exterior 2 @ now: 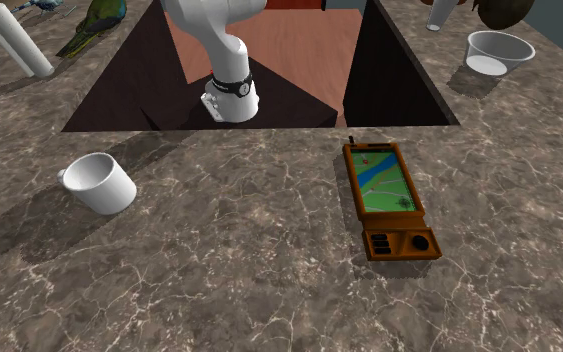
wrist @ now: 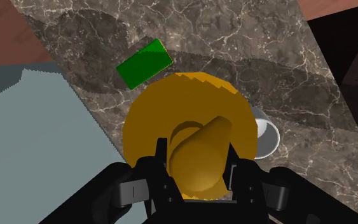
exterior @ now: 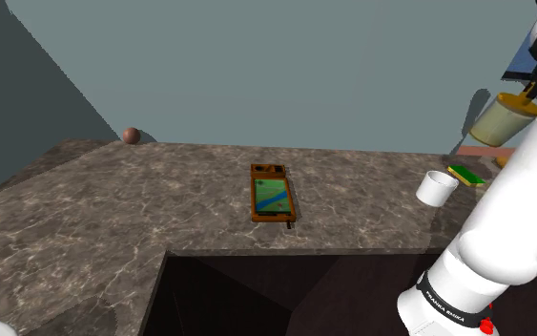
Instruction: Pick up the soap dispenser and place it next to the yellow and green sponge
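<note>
Hand: your hand (wrist: 199, 178) is clenching the pump head of the dispenser, with its fingers (wrist: 160, 167) pressing on either side of the spout's neck.
Soap dispenser: the soap dispenser (wrist: 190, 133) is hanging from your hand, clear above the desk (exterior: 113, 220). It is over the corner where the sponge is lying. The shoulder view is showing a pale body under an amber top.
Handling: it is probably rigid and smooth-walled, with most of its weight sitting below your grip. The pump head may be sinking or twisting under the squeeze, so the body could be swinging as you travel. The neck just under the head looks the firmer hold, and the round body looks wide for the fingers.
Mug: a white mug (exterior: 437, 187) is standing upright on the desk, near the sponge and just beside the spot under the dispenser.
Sponge: the sponge (exterior: 466, 174), green on top with a yellow edge, is lying flat near the desk's edge.
Placement: you are looking for bare desk beside the sponge, away from the mug. Setting the base down level matters, since a tall bottle tips easily.
Count near the hand: one dispenser, one mug, one sponge.
Count farther off: one handheld map device (exterior: 274, 194) at mid-desk, well apart; one brown ball (exterior: 131, 136) at the far edge; one white bowl (exterior 2: 499, 50); one white roll (exterior 2: 19, 40).
</note>
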You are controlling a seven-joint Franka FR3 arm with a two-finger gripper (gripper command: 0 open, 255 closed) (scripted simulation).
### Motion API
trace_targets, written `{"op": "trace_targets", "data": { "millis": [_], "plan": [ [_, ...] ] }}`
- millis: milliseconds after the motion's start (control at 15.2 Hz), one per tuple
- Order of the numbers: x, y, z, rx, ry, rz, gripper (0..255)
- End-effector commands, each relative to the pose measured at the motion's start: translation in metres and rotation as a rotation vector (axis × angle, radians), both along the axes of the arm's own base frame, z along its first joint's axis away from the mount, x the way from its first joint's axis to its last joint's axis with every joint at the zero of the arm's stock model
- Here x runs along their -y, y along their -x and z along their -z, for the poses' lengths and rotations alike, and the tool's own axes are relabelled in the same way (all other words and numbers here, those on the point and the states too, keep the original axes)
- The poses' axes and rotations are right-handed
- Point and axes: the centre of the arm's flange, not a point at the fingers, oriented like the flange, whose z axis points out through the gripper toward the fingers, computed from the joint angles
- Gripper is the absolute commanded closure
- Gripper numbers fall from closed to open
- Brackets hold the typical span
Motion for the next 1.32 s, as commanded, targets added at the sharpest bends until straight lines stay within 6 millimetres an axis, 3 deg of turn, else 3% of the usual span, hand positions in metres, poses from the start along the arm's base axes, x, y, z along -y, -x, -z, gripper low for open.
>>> {"op": "trace_targets", "data": {
  "millis": [0, 1254],
  "plan": [
    [0.0, 0.0, 0.011, -0.001, 0.001, 0.0, 255],
    [0.0, 0.0, 0.111, -0.001, 0.001, 0.0, 255]
  ]
}}
